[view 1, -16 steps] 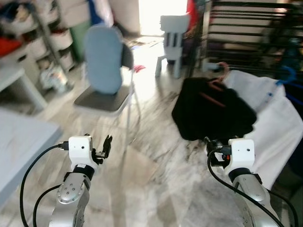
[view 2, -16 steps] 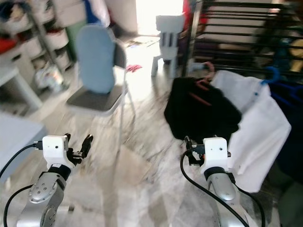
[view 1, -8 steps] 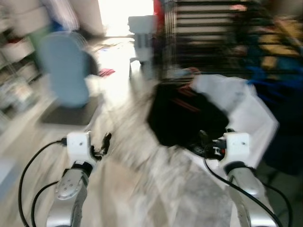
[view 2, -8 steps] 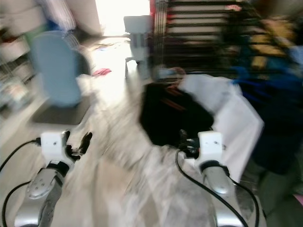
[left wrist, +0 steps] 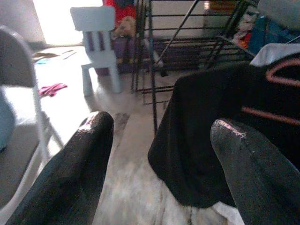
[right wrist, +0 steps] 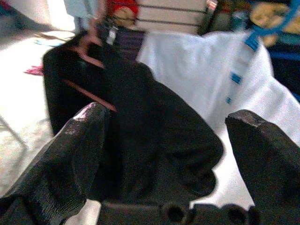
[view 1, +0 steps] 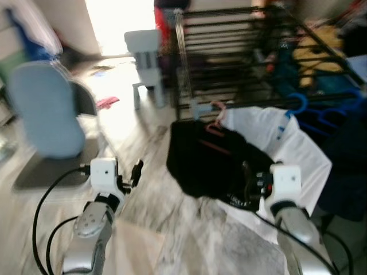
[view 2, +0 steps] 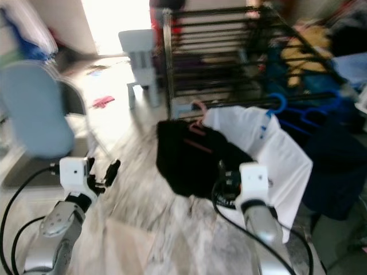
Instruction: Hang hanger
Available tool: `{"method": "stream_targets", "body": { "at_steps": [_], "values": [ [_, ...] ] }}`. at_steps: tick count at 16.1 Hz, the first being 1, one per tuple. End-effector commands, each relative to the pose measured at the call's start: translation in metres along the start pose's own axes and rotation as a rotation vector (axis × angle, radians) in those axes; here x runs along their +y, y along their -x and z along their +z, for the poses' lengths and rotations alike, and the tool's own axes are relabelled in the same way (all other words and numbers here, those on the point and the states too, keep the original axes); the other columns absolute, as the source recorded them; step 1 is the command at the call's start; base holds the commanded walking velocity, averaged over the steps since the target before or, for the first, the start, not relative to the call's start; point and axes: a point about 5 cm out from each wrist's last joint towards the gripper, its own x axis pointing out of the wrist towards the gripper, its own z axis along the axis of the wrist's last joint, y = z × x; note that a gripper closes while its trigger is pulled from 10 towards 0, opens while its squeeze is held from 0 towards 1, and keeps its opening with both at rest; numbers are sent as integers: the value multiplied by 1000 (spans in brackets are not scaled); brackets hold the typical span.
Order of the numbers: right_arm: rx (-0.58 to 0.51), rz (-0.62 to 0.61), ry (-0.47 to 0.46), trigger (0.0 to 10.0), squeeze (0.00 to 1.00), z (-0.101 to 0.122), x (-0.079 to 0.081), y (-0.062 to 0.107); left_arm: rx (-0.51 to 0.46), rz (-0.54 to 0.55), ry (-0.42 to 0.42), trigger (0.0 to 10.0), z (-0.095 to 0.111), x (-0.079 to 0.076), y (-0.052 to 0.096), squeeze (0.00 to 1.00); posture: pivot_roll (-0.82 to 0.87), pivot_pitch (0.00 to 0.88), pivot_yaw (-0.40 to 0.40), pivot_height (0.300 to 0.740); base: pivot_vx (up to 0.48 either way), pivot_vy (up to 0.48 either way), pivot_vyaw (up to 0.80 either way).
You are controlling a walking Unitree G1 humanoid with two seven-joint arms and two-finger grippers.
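Left eye view, read from the left edge inward: a blue-backed chair (view 1: pixel 41 112) fills the upper left, and below it the left gripper (view 1: pixel 133 173) sits in the lower left with its fingers (left wrist: pixel 77 164) spread wide and nothing between them. Toward the top centre stands a small pale stool (view 1: pixel 144 57), and right of it a dark wire rack (view 1: pixel 241 51) runs across the upper half. At centre, a black garment (view 1: pixel 215 163) hangs on a pink hanger (view 1: pixel 216 117) whose hook shows against the rack's lower edge; just to its right, a white garment (view 1: pixel 287 143) hangs from a blue hanger (view 1: pixel 293 106). The right gripper (view 1: pixel 255 184) is in the lower right, close in front of the black garment, its fingers (right wrist: pixel 65 154) also wide apart and holding nothing. The risks, as I judge them: the head views are blurred, so the hook's exact position is uncertain, and a reach made now could close on loose cloth rather than the hanger's shoulder. The garment could then slip off or drag the white one with it. The rack's many bars could also catch a finger or the hook.
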Motion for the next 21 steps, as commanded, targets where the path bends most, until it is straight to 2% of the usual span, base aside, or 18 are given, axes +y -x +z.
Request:
{"method": "stream_targets", "body": {
  "at_steps": [1, 5, 8, 9, 10, 12, 21],
  "values": [
    [3, -28, -9, 10000, 0, -1, -4, 1, 19, 12, -1, 10000, -3, -1, 0, 0, -208, 0, 72, 740, 0, 390, 0],
    [-5, -21, -21, 10000, 0, 0, 3, -3, 14, 24, -22, 10000, -2, -5, -5, 0, -200, 0, 89, 740, 0, 0, 0],
    [-23, -3, -13, 10000, 0, 4, 3, -8, 8, 50, -27, 10000, -2, -5, -6, 0, -189, 0, 70, 740, 0, 0, 0],
    [-28, 27, -6, 10000, 0, 6, 6, -13, -3, 79, -23, 10000, 0, -3, -3, 0, -164, 0, 34, 740, 0, 0, 0],
    [-29, 32, -5, 10000, 0, 7, 6, -13, -5, 82, -21, 10000, 0, -3, -3, 0, -164, 0, 34, 740, 0, 0, 0],
    [-42, 77, -6, 10000, 0, 12, 14, -24, -31, 166, -33, 10000, 1, 4, 3, 0, -115, 0, -15, 740, 0, 0, 0],
    [-46, 207, -9, 10000, 0, 14, 42, -40, -50, 254, -37, 10000, 4, 11, 22, 0, -24, 0, -106, 740, 0, 0, 0]
  ]
}}
